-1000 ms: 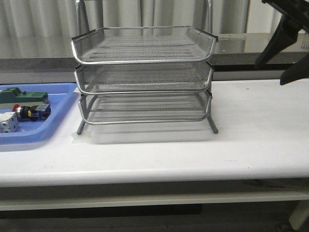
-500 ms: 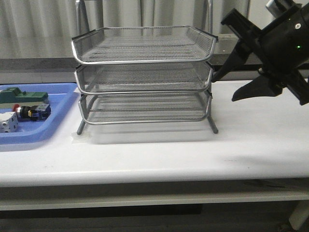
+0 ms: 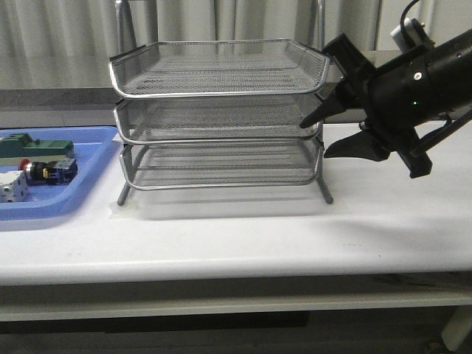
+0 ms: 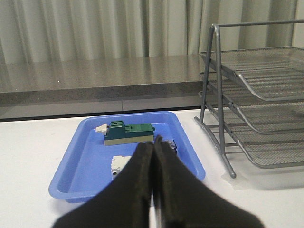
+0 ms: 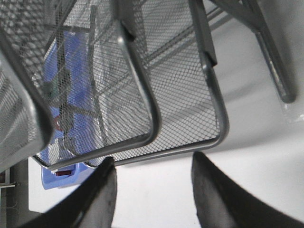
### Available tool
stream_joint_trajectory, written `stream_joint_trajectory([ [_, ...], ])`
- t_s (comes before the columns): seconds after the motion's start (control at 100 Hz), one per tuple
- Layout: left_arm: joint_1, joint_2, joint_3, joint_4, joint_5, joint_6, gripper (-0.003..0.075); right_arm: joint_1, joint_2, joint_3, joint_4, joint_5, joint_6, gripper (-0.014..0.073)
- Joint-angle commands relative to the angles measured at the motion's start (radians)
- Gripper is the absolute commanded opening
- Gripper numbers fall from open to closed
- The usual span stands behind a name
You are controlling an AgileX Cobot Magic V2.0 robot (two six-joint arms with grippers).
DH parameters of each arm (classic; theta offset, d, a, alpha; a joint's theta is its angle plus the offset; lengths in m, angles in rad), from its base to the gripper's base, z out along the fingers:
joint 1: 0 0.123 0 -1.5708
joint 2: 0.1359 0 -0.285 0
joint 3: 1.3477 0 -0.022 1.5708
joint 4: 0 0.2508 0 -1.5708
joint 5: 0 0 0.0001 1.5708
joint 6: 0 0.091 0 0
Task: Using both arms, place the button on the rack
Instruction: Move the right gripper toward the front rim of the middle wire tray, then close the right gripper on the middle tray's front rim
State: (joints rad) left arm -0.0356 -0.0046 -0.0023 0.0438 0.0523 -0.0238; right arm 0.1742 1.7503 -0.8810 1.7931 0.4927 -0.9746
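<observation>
A small button (image 3: 44,171) with a red cap and dark body lies on its side in a flat blue tray (image 3: 81,184) at the left end of a white table (image 3: 295,236). Touching it or just beside it in the tray are a green block (image 3: 37,147) behind it and a white cube-shaped block (image 3: 12,187) in front of it. Just to the right of the tray stands the rack (image 3: 221,110), three silver wire-mesh trays stacked on a metal frame, all three bare.

The right gripper (image 3: 318,136) reaches in from the right side, its two black fingers spread apart, their tips at the right front corner of the rack's middle tray; whether they touch it is unclear. It holds nothing.

In the left wrist view, the left gripper (image 4: 154,145) hangs above the near side of the blue tray with its black fingers pressed together and nothing between them. The button is mostly hidden behind them there.
</observation>
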Motion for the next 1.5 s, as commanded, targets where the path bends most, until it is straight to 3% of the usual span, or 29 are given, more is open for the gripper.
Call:
stream_joint_trajectory([
  [0.0, -0.006, -0.033, 0.055, -0.006, -0.074, -0.007, -0.0021, 0.002, -0.01, -0.037, 0.144, 0.084, -0.039, 0.0381],
  [0.37, -0.006, -0.033, 0.055, -0.006, -0.074, -0.007, -0.0021, 0.002, 0.071, -0.112, 0.144, 0.172, -0.045, 0.0381],
  [1.49, -0.006, -0.033, 0.055, -0.006, -0.074, -0.007, -0.0021, -0.008, 0.112, -0.187, 0.144, 0.189, -0.064, 0.0381],
])
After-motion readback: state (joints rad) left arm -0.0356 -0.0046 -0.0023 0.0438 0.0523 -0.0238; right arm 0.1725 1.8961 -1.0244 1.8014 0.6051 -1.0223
